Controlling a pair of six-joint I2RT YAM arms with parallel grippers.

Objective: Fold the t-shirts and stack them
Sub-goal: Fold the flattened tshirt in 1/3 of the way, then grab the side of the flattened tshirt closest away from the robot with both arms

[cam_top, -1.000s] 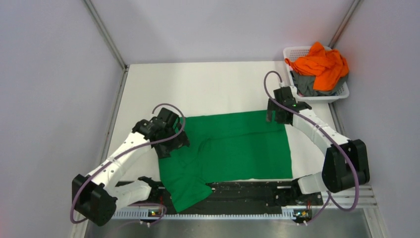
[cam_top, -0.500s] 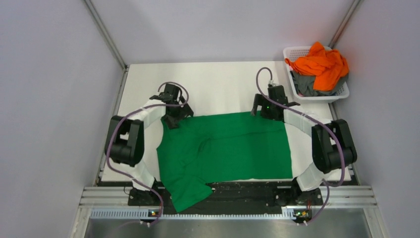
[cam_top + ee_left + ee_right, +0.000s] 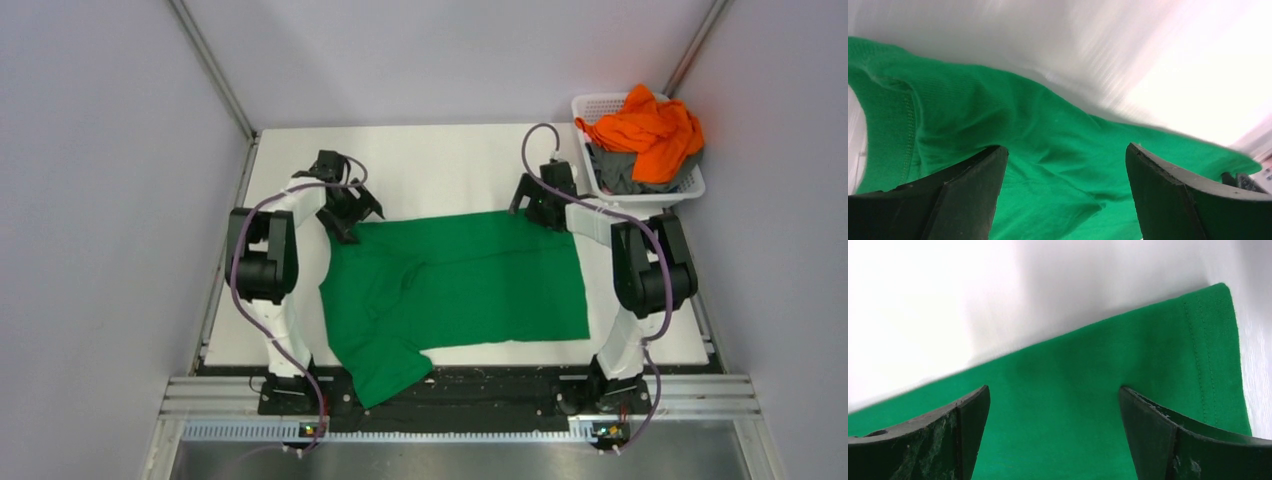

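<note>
A bright green t-shirt (image 3: 455, 285) lies spread on the white table, wrinkled on its left half, with a sleeve hanging over the near edge. My left gripper (image 3: 350, 222) is open over the shirt's far left corner; the left wrist view shows green cloth (image 3: 1048, 130) between its spread fingers (image 3: 968, 195). My right gripper (image 3: 540, 212) is open over the far right corner; the right wrist view shows the hemmed edge (image 3: 1208, 365) and flat cloth between its fingers (image 3: 1168, 435). Orange (image 3: 650, 130) and grey (image 3: 615, 172) t-shirts sit heaped in the basket.
A white lattice basket (image 3: 690, 190) stands at the far right corner of the table. Grey walls close in on both sides. A metal rail (image 3: 460, 400) runs along the near edge by the arm bases.
Both arms have swung away from me to the shirt's far edge. The shirt's far edge has shifted slightly farther back, and the cloth lies a little differently.
</note>
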